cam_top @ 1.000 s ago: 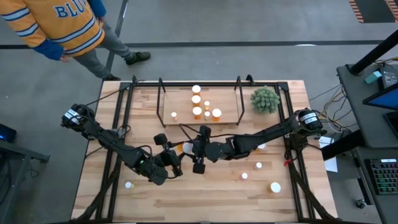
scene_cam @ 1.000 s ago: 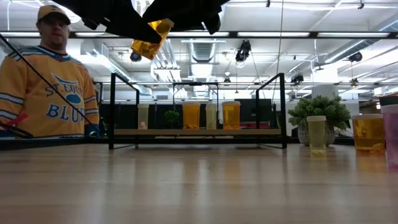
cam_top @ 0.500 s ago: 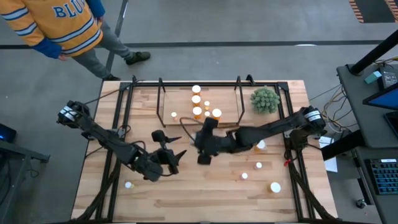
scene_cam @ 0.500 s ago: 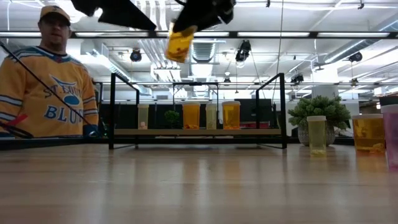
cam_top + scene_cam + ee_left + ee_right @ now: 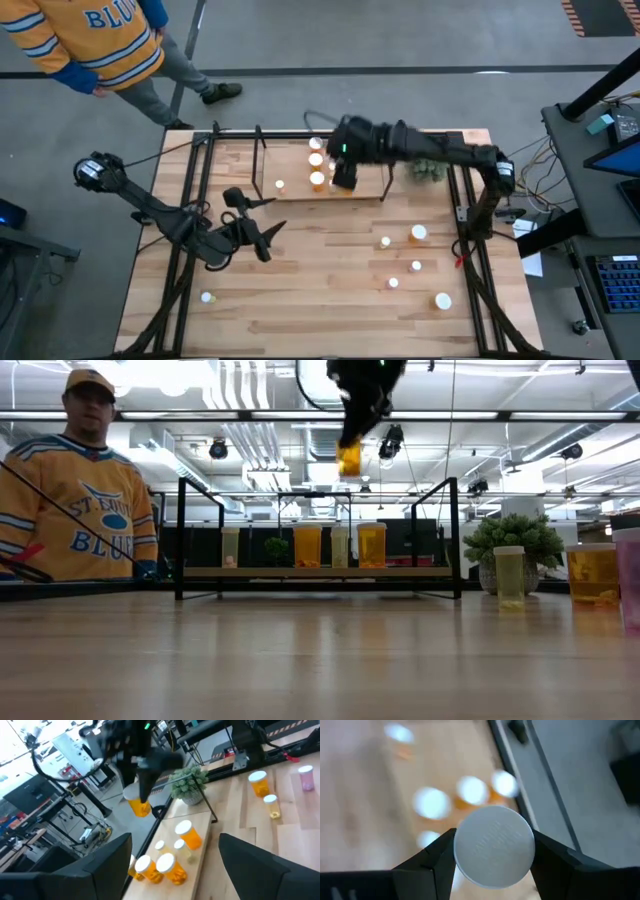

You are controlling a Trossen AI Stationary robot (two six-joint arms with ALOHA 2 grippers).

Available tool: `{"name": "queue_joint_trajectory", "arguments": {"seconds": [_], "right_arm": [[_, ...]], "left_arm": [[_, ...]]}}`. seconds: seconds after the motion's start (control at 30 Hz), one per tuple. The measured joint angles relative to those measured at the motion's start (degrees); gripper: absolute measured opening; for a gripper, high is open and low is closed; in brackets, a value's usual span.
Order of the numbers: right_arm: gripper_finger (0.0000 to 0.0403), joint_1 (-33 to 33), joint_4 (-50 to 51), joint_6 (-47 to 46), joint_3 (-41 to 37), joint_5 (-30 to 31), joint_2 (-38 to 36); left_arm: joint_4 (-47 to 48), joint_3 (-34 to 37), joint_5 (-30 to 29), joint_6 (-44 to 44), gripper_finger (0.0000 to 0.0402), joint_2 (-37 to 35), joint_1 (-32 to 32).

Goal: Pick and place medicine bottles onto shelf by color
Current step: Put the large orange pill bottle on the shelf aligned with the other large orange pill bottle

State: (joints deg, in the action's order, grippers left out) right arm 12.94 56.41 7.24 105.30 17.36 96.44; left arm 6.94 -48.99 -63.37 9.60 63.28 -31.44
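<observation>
From above, you have about six bottles (image 5: 316,180) standing on the shelf (image 5: 365,190) at upper centre, and six more (image 5: 418,233) wait lower right and lower left. Your right gripper (image 5: 343,178) reaches over the shelf. Your left gripper (image 5: 262,232), left of centre, is empty with jaws spread.

At table height, an orange bottle (image 5: 349,458) hangs top centre, above the shelf's row.

Through the right wrist, your jaws clamp that bottle's white cap (image 5: 494,845).

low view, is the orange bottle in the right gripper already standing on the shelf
No, the orange bottle hangs in the right gripper well above the shelf.
</observation>
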Motion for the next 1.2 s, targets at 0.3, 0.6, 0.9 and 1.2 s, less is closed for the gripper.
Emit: {"name": "queue_joint_trajectory", "arguments": {"seconds": [0.3,0.6,0.9,1.2], "right_arm": [[0.0196,13.2,1.8,9.1,-5.4,-1.4,0.6],[0.0196,14.4,-0.5,12.6,-8.1,-7.2,2.0],[0.0196,12.4,-8.2,13.0,-3.4,-14.3,2.0],[0.0196,13.6,-12.9,11.3,-3.9,-27.5,2.2]], "left_arm": [[0.0,0.0,-0.1,3.9,0.0280,-1.5,0.5],[0.0,0.0,-0.2,5.0,0.0280,-1.5,1.9],[-0.1,0.0,-0.2,7.4,0.0280,-1.6,4.1],[-0.4,0.6,-0.2,8.7,0.0280,-1.5,7.0]]}}
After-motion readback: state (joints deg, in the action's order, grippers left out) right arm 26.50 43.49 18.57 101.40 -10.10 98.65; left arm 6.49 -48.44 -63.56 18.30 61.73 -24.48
